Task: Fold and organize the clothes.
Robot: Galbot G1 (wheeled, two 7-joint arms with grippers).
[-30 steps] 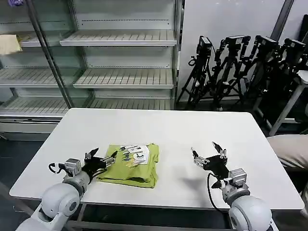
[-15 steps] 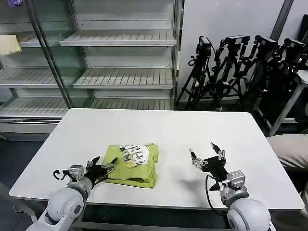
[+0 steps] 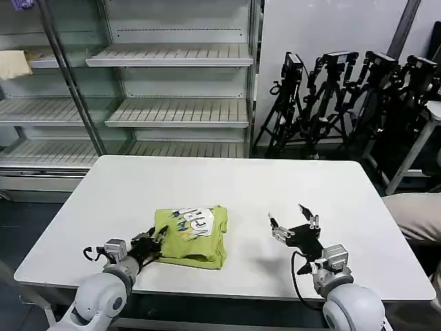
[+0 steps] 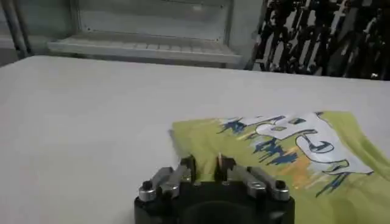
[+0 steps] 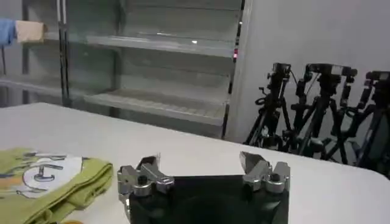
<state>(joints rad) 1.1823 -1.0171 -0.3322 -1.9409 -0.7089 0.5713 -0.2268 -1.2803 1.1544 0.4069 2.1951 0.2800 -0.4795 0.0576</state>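
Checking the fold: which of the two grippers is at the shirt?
The left gripper, at the near-left edge of the folded lime-green T-shirt; the right gripper hovers apart.

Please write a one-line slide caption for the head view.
Folded lime T-shirt with a white print lies on the white table; left tool at its near-left corner, right tool open, apart.

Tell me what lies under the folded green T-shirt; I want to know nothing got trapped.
The T-shirt lies folded on the white table. The bare tabletop shows all round it. Whatever is beneath or between its layers is covered.
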